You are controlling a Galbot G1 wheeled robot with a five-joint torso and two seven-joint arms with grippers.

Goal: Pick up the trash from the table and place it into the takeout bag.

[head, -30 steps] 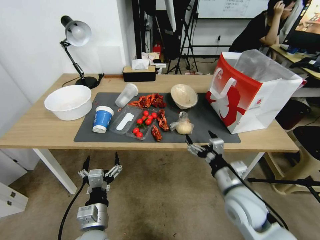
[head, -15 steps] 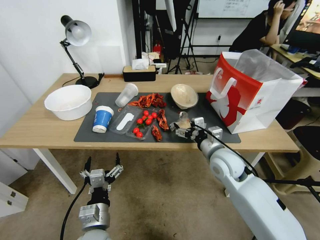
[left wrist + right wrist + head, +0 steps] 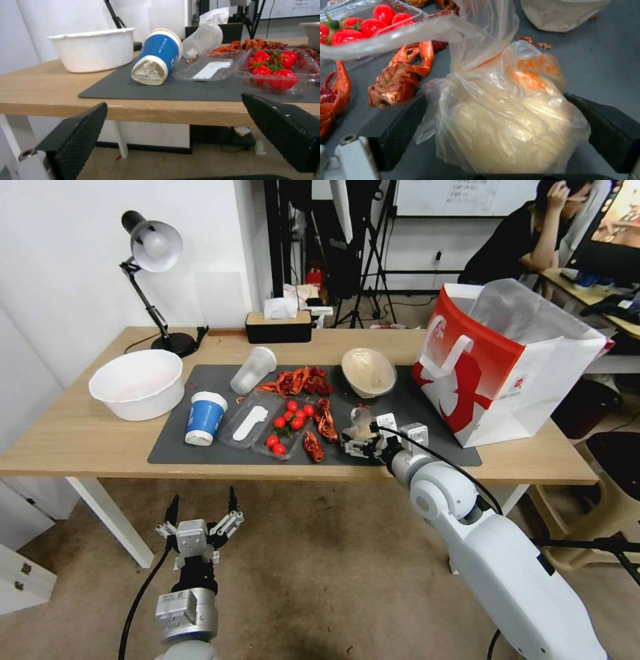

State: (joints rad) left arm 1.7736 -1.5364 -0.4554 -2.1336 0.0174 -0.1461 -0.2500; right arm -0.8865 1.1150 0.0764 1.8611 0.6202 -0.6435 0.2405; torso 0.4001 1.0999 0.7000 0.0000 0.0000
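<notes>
Clear plastic of the bag with the beige lump [image 3: 506, 112] sits between the two black fingers [image 3: 400, 130] of the right gripper [image 3: 363, 439]. In the right wrist view the fingers stand on either side of the lump, spread wide, touching or nearly touching the plastic; whether they press it cannot be told. The bag rests on the dark grey mat [image 3: 173, 447] of the light-wood bench [image 3: 80, 440], near the front edge, just beside a crayfish shell [image 3: 398, 82].

Left gripper [image 3: 202, 508]: parked low in front of the bench, below its front edge, fingers spread apart and holding nothing.

Remaining items on the mat:
- Blue white-lidded cup [image 3: 204, 418], lying on its side, at the left end of the mat.
- Translucent plastic cup [image 3: 253, 370], lying tilted behind the blue cup.
- Clear plastic tray [image 3: 288, 428] with cherry tomatoes, its lid section beside it carrying a white utensil [image 3: 251, 423].
- Crayfish shells [image 3: 298, 380], heaped behind the tray, with more pieces just beside its right side.
- Beige paper bowl [image 3: 368, 372], tilted, at the rear of the mat.

Takeout bag [image 3: 507, 360]: red and white, standing open at the right end of the bench, its base partly on the mat, silvery lining visible at the mouth.

White basin [image 3: 137, 383]: on bare wood left of the mat. Desk lamp [image 3: 152, 253] and black tissue box [image 3: 278, 327] stand along the rear edge.
</notes>
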